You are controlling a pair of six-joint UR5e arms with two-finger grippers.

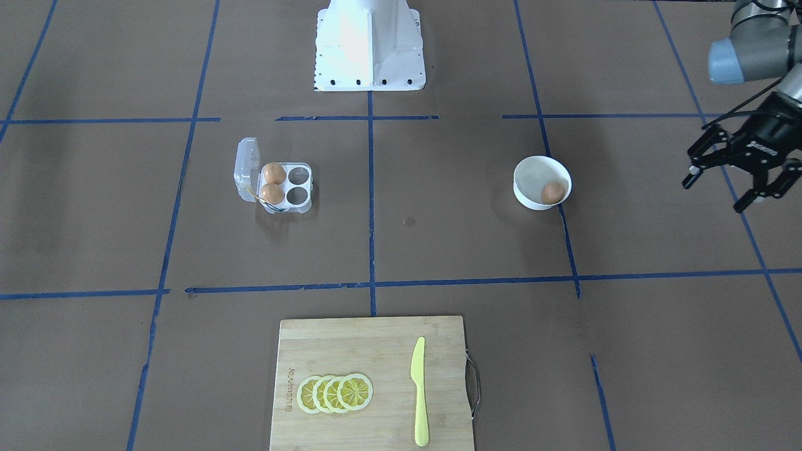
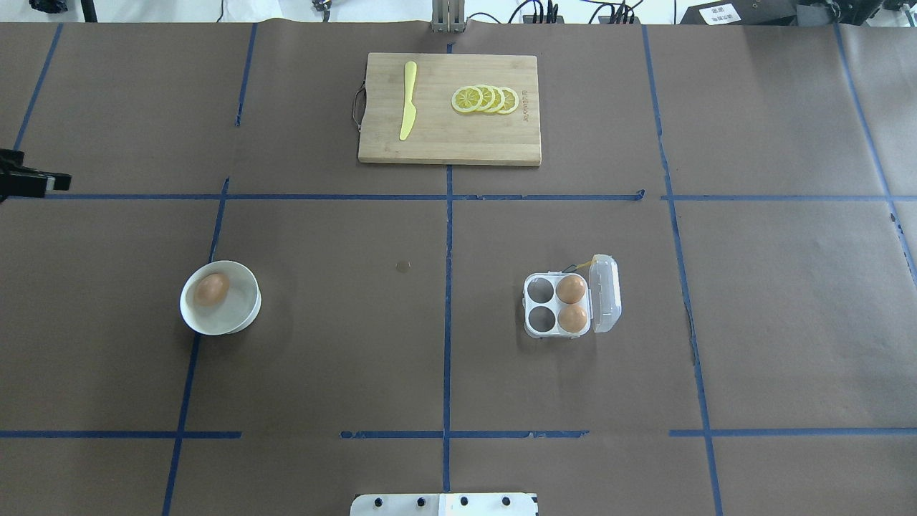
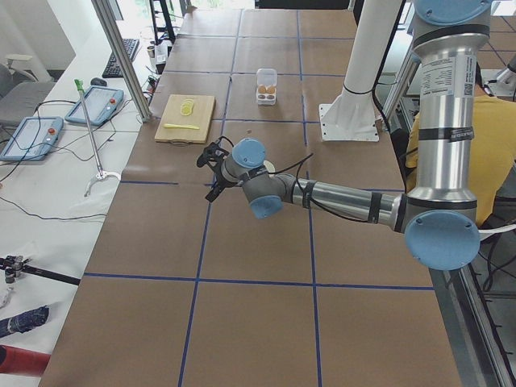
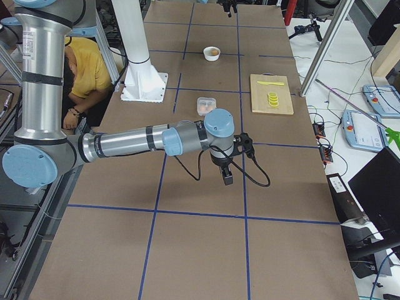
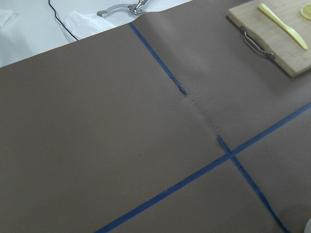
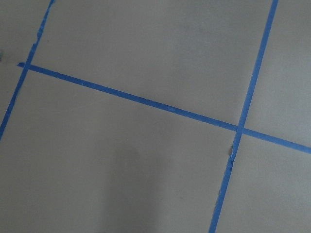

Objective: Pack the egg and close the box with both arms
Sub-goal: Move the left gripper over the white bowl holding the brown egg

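Note:
The egg (image 1: 552, 192) lies in a white bowl (image 1: 529, 170), also seen in the overhead view (image 2: 212, 288). The box (image 1: 285, 188) stands open with its clear lid (image 1: 246, 168) raised. Two brown eggs fill the cells beside the lid, and the other two cells are empty (image 2: 540, 307). My left gripper (image 1: 714, 195) hangs open and empty above the table, well off to the side of the bowl. It only just shows at the overhead view's edge (image 2: 29, 180). My right gripper (image 4: 226, 176) shows only in the exterior right view, far from the box. It is open.
A wooden cutting board (image 1: 369, 351) at the operators' edge carries a yellow knife (image 1: 420, 394) and lemon slices (image 1: 335, 393). The white robot base (image 1: 369, 50) stands at the robot's side. Blue tape lines cross the brown table.

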